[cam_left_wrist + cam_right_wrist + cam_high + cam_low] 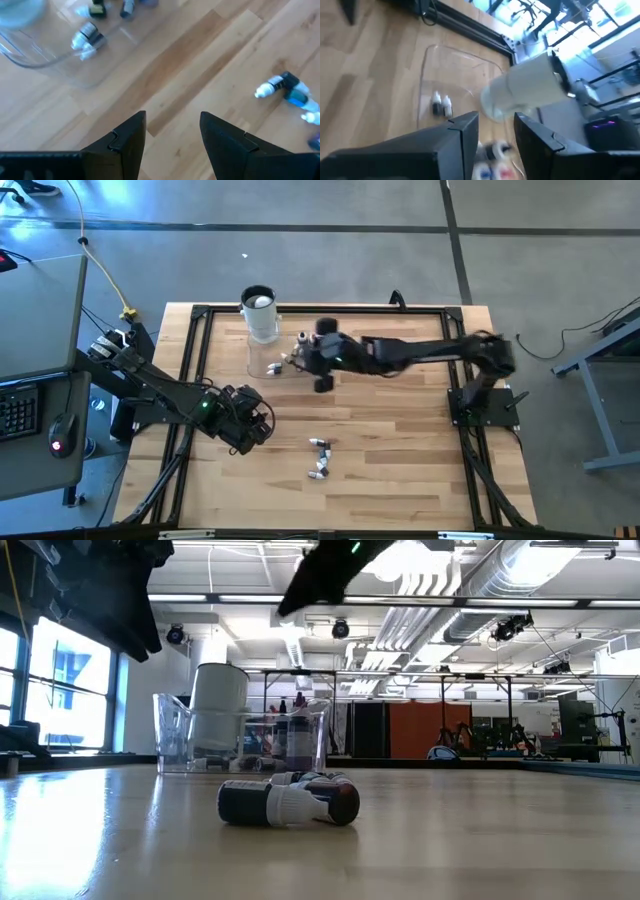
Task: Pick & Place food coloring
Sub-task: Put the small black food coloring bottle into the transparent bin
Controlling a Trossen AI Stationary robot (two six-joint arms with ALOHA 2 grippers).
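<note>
1. The left tool hangs over the bare counter with its fingers spread and nothing between them; the left wrist view shows only wood in the gap.
2. The right tool is over the clear tray beside the white cup. We see its fingers parted in the right wrist view, with no bottle between them.
3. Loose bottles lie on their sides on the counter, a small cluster toward the front and middle. Others already sit in the tray.
4. The relation that matters: we judge the loose bottles lie nearer the left tool, off toward the counter's middle. The right tool is well apart from them, at the tray.
5. In the left wrist view the nearest bottle lies flat, white tip pointing away from its dark body.
6. We judge the left tool should close across that long axis, not along it.
</note>
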